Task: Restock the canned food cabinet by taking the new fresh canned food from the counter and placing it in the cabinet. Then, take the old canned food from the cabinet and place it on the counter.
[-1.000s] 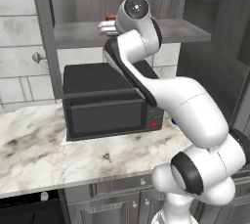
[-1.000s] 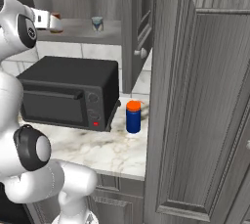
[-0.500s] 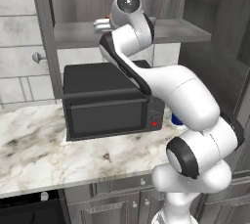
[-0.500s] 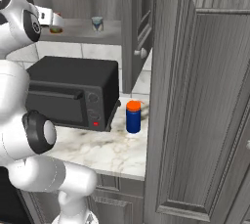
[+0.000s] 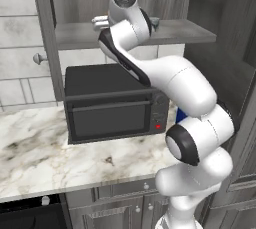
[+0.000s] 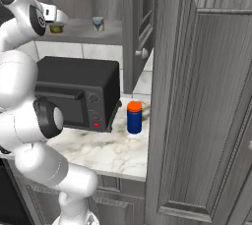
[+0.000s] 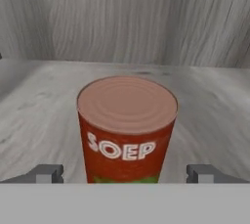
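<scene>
The old canned food, a red can [image 7: 127, 130] with a pale top, stands upright on the cabinet's grey shelf board [image 7: 215, 100]. My gripper [image 7: 126, 174] is open, with one fingertip on each side of the can and a gap to each. From the right base view the red can [image 6: 57, 28] sits just under my gripper [image 6: 55, 20] at the left end of the shelf [image 6: 110, 35]. The new canned food, a short silvery can [image 6: 98, 23], stands further right on that shelf. In the left base view my hand [image 5: 100, 21] hides the red can, and the silvery can [image 5: 155, 21] peeks out behind the arm.
A dark boxy oven [image 6: 78, 91] stands on the marble counter [image 5: 45, 153] below the shelf. A blue bottle with an orange cap [image 6: 134, 117] stands right of the oven. The open cabinet door [image 6: 206, 96] looms on the right.
The arm's upper joints have swung left and up. The hand has moved further in and up, over the red can on the shelf. Cans, bottle and oven have not moved.
</scene>
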